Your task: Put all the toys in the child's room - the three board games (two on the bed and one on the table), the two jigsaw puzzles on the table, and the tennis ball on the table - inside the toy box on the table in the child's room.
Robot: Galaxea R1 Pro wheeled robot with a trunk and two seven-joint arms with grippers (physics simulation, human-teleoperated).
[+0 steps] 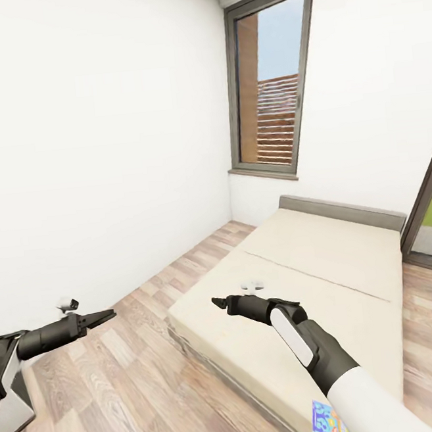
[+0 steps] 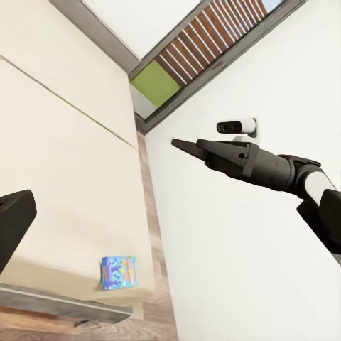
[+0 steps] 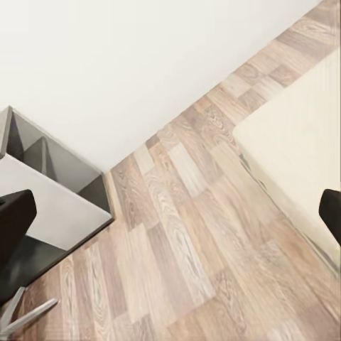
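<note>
1. The bed lies at the right of the room, its cream mattress running from near the robot to the far wall under a tall window.
2. A board game, a small blue box with a bright print, lies on the near end of the bed, partly hidden behind the right forearm. The left wrist view shows the same game close to the mattress edge.
3. The right gripper hangs over the bed's near left part, pointing left. Its fingers are wide open, and nothing is between them. The left wrist view shows its finger tips apart, against the white wall.
4. The left gripper is held out over the wood floor at the near left, pointing right toward the bed. Its fingers are also wide open, with nothing held.
5. The small white object just beyond the right gripper is the camera mounted on its wrist.
6. A grey shelf unit stands on the floor against the left wall.
</note>
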